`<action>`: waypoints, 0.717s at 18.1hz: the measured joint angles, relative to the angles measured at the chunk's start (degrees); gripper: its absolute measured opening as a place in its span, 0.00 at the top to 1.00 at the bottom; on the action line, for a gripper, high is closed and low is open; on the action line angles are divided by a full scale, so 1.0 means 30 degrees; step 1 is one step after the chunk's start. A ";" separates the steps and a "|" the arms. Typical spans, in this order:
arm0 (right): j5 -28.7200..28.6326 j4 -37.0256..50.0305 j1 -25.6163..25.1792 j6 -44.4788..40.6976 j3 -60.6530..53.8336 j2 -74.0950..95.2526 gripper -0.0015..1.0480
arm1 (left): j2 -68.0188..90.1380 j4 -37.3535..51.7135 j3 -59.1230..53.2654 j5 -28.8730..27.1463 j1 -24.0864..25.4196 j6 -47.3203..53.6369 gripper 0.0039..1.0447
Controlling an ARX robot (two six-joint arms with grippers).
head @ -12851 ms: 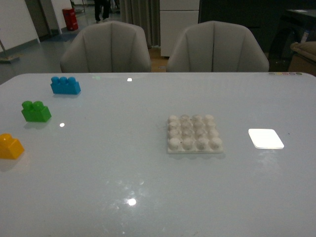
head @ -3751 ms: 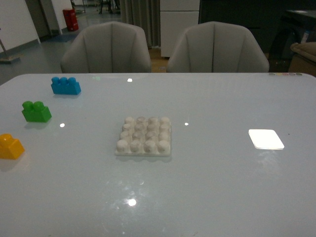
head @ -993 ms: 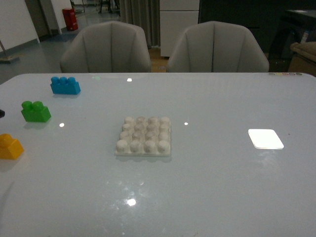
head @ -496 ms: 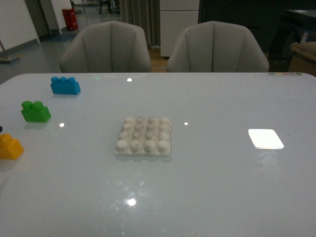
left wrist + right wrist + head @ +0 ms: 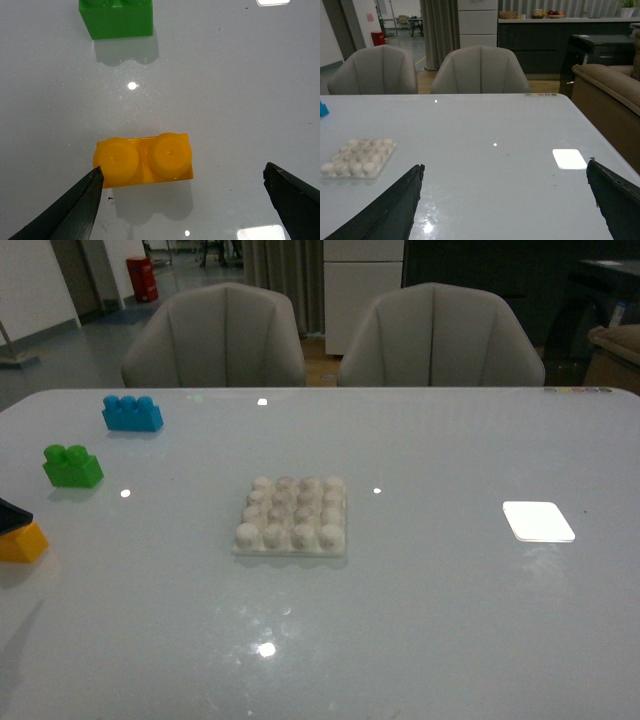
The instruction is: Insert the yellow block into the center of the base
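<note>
The yellow block [image 5: 22, 542] lies at the table's left edge, partly covered by the dark tip of my left gripper [image 5: 12, 515]. In the left wrist view the yellow block [image 5: 144, 160] shows two round studs. My left gripper [image 5: 182, 177] is open above it, one fingertip beside the block's end, the other well off to the side. The base [image 5: 292, 517] is an off-white studded plate at the table's middle; it also shows in the right wrist view [image 5: 357, 157]. My right gripper [image 5: 505, 172] is open and empty above the table, out of the front view.
A green two-stud brick [image 5: 72, 466] and a blue three-stud brick [image 5: 132, 413] sit behind the yellow block on the left. The green brick [image 5: 116, 19] is near in the left wrist view. A bright white patch [image 5: 538, 521] lies at the right. Two chairs stand behind the table.
The base moved from right of centre to the table's middle well before now. In the last second the left gripper's dark tip has come in over the yellow block.
</note>
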 joint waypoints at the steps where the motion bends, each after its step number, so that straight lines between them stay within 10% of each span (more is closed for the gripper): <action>1: 0.0000 0.0000 0.0000 0.0000 0.0000 0.0000 0.06 | 0.0168 0.0226 -0.0051 -0.0102 -0.0007 0.0087 0.06; 13: 0.0000 0.0000 0.0000 0.0000 0.0000 0.0000 0.06 | 0.2477 0.3351 -0.0087 -0.0831 -0.0423 -0.0962 0.06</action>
